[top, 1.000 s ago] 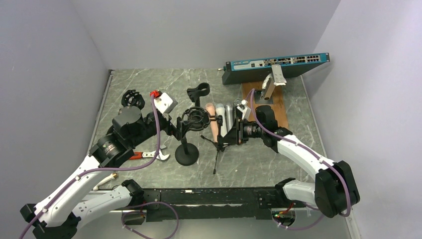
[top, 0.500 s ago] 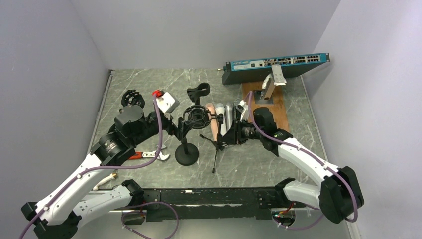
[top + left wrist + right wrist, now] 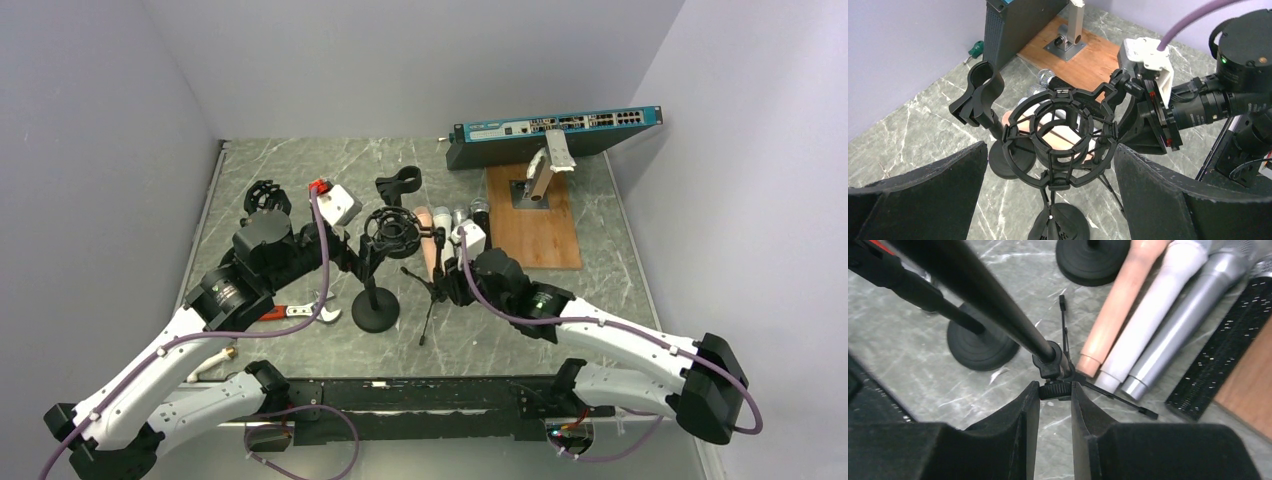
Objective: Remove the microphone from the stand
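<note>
Microphones lie side by side on the surface, their heads cut off at the frame edge. My right fingers pinch the tripod stand just beside them. My left fingers gape wide, the ring mount seen between them.

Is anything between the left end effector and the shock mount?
Nothing visible. The shock mount sits directly ahead of the open left end effector, framed by its fingers with clear space between. The right end effector is beyond the mount, shut on the tripod.
</note>
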Action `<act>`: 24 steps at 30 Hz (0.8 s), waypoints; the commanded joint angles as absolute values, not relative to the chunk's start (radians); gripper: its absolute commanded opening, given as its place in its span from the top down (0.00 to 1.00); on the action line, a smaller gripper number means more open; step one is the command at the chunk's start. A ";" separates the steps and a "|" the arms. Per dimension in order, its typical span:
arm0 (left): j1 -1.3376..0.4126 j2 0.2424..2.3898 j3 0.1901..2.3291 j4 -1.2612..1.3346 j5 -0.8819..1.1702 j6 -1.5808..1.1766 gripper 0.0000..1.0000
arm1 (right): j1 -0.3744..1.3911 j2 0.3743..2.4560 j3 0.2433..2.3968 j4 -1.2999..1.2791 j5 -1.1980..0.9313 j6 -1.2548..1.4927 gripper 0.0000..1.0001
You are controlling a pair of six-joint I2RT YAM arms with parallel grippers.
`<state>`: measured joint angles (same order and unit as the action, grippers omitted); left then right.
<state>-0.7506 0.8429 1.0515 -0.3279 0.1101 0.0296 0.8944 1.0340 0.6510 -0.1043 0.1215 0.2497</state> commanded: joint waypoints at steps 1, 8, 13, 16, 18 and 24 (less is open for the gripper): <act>-0.755 0.847 1.092 -0.319 0.124 0.016 0.01 | 0.954 1.021 0.679 -0.111 0.401 0.152 1.00; -0.755 0.846 1.089 -0.316 0.127 0.013 0.01 | 0.966 1.036 0.709 -0.159 0.354 0.168 0.90; -0.755 0.833 1.087 -0.311 0.113 0.013 0.01 | 0.963 0.981 0.612 -0.093 0.272 0.278 0.66; -0.755 0.825 1.084 -0.307 0.117 0.013 0.01 | 0.959 0.970 0.606 -0.118 0.245 0.347 0.54; -0.755 0.827 1.086 -0.309 0.123 0.011 0.01 | 0.950 0.953 0.606 -0.130 0.211 0.375 0.44; -0.755 0.820 1.086 -0.310 0.119 0.013 0.01 | 0.821 0.890 0.593 -0.126 -0.026 0.460 0.27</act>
<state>-0.7506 0.8394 1.0515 -0.3275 0.1116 0.0284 0.9092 0.9440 0.6056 -0.1513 0.1596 0.3717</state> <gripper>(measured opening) 0.992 0.720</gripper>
